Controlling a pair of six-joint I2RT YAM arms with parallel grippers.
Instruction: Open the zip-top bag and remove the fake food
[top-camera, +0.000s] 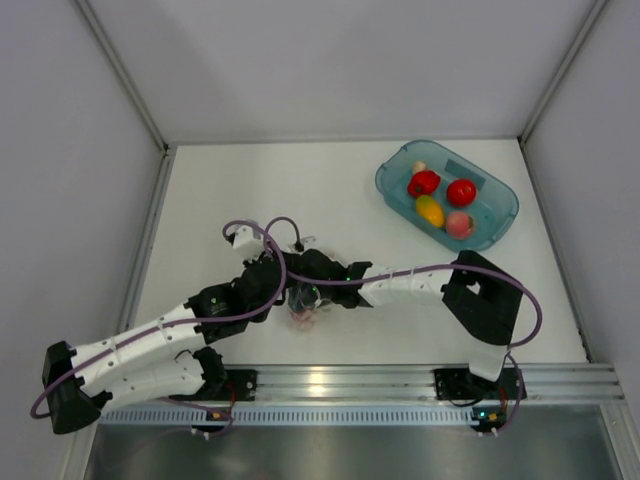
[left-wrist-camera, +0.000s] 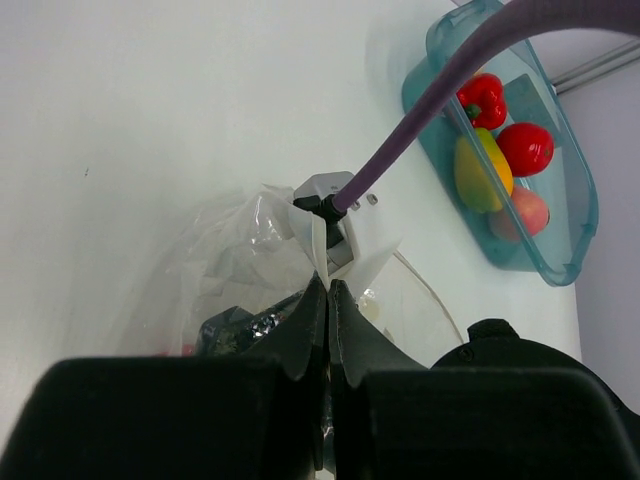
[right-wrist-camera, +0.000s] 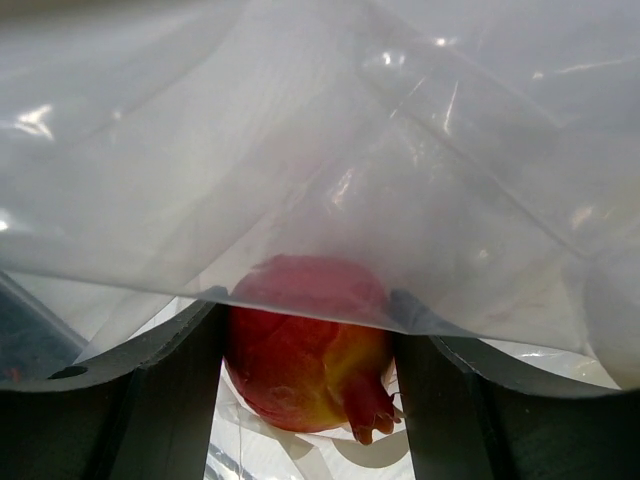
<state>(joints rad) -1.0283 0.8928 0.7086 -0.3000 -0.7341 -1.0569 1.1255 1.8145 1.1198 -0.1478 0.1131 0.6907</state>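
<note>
A: Entry, both arms at mid desk (top-camera: 260, 190). Left gripper (left-wrist-camera: 328, 292)?

B: Fingers pressed together, no gap. A strip of clear film rises from between the tips, so it is pinching an edge of the zip-top bag (left-wrist-camera: 235, 255).

A: Where is the bag?

B: On the desk near the front edge, between the two wrists. It is crumpled and partly lifted at the pinched edge. The top view shows little of it because the arms cover most of it.

A: Right gripper (right-wrist-camera: 308, 320)?

B: It sits under the bag's film, which drapes over the fingertips. A red-and-yellow fruit (right-wrist-camera: 300, 370) sits between the fingers, with each inner face against one side of it. I read that as clamped on the fruit. A small pointed tip hangs off the fruit's lower end.

A: Is the fruit inside the bag or out?

B: I cannot tell. Film lies over its top, and its lower half is uncovered.

A: The rest of the fake food?

B: It is in the teal tub (top-camera: 495, 210) at the far right of the desk, well apart from the bag: red pepper (top-camera: 424, 182), tomato (top-camera: 461, 191), yellow fruit (top-camera: 430, 210) and peach (top-camera: 459, 224). One small pale piece at the tub's far end is too small to name.

A: Anything else?

B: A purple cable (left-wrist-camera: 430, 110) crosses the left wrist view above the bag.
</note>
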